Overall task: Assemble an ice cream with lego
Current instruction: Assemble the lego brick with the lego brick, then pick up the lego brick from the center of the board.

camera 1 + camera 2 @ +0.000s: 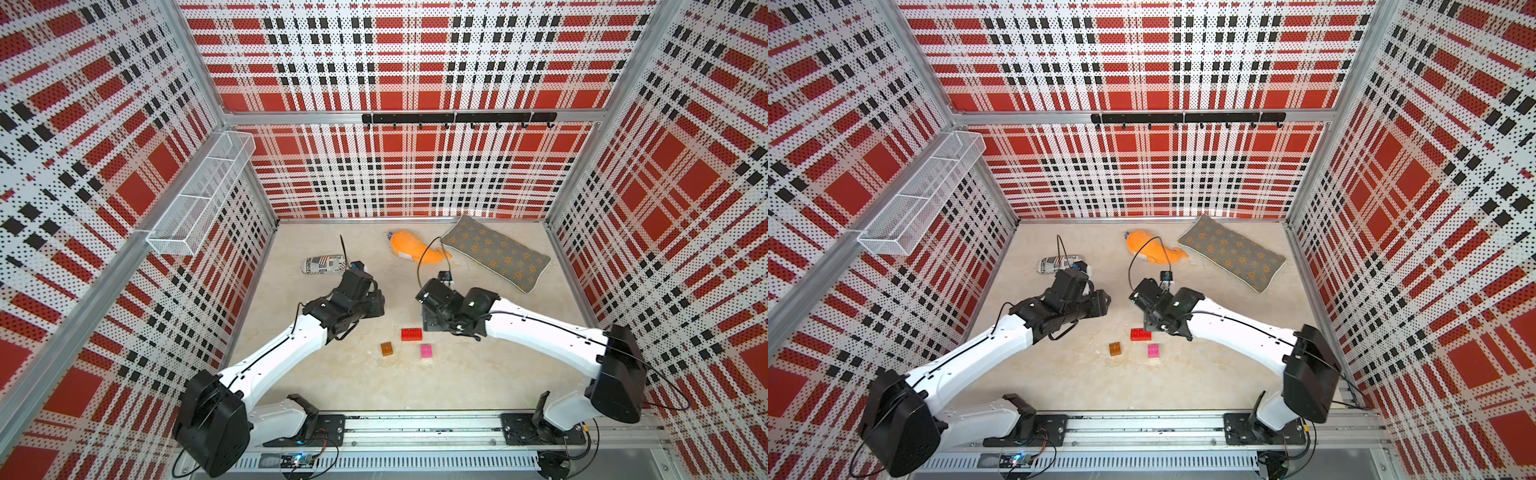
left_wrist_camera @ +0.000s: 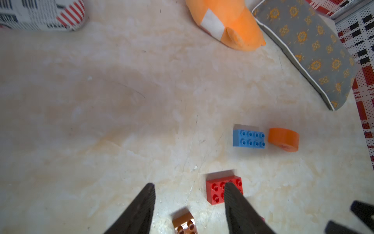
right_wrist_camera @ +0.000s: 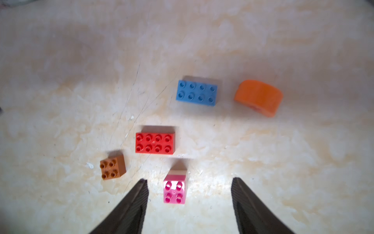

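small pink studded plastic brick point(image 3: 174, 191), stacked on a cream one point(image 3: 177, 172), lies lower centre in the right wrist view, between the right gripper's point(image 3: 189, 180) open, empty jaws; that arm looks nearer. left gripper point(image 2: 189, 184), jaws parted and empty, hangs to the left of the long red plastic brick point(image 2: 214, 191).

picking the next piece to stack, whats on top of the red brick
Nothing is on it: the red brick shows all eight studs bare in the right wrist view. In the left wrist view, one jaw of the left gripper hides some studs.
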{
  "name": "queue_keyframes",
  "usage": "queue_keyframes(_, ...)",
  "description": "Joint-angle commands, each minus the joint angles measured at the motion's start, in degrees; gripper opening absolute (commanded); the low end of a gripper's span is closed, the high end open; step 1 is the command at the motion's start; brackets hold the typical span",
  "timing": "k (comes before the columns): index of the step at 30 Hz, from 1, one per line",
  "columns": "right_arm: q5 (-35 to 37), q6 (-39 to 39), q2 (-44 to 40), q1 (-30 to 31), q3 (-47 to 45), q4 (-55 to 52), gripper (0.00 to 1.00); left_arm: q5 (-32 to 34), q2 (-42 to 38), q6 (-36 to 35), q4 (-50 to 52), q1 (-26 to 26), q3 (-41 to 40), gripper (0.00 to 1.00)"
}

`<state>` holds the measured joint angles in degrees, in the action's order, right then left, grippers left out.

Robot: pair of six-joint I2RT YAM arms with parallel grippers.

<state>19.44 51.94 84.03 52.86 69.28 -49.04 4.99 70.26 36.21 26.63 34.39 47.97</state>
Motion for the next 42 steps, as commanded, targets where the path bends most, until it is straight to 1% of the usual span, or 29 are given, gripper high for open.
queue_keyframes(1,0.99,-4.65,-4.48,-2.40,-4.56,1.03,0.69,2.23,-0.33,10.08,2.47,4.06,-3.23,0.59)
queue_keyframes(5,-0.62,-6.09,-8.93,-4.23,-9.71,3.60,0.68,3.15,-0.98,16.70,1.30,8.77,-6.74,0.59)
queue_keyframes(8,-1.23,-6.21,-10.56,-4.48,-12.05,4.95,0.68,3.65,-0.11,19.40,1.15,11.31,-8.32,0.59)
queue_keyframes(13,-0.98,-6.27,-12.18,-4.43,-13.67,5.79,0.68,4.20,1.60,22.76,2.04,13.38,-10.51,0.59)
queue_keyframes(19,0.06,-6.57,-13.60,-4.52,-14.50,5.84,0.68,5.59,3.92,26.16,3.69,16.09,-9.44,0.58)
queue_keyframes(27,-0.45,-8.63,-14.64,-5.13,-16.53,7.88,0.69,7.85,7.80,27.94,5.27,17.29,-7.53,0.58)
queue_keyframes(34,-1.32,-10.25,-15.95,-6.34,-17.90,8.84,0.69,10.15,11.49,28.34,7.87,18.14,-2.77,0.57)
queue_keyframes(42,-3.12,-11.24,-17.55,-8.47,-20.26,10.40,0.69,10.31,14.38,28.75,8.92,18.53,-1.05,0.57)
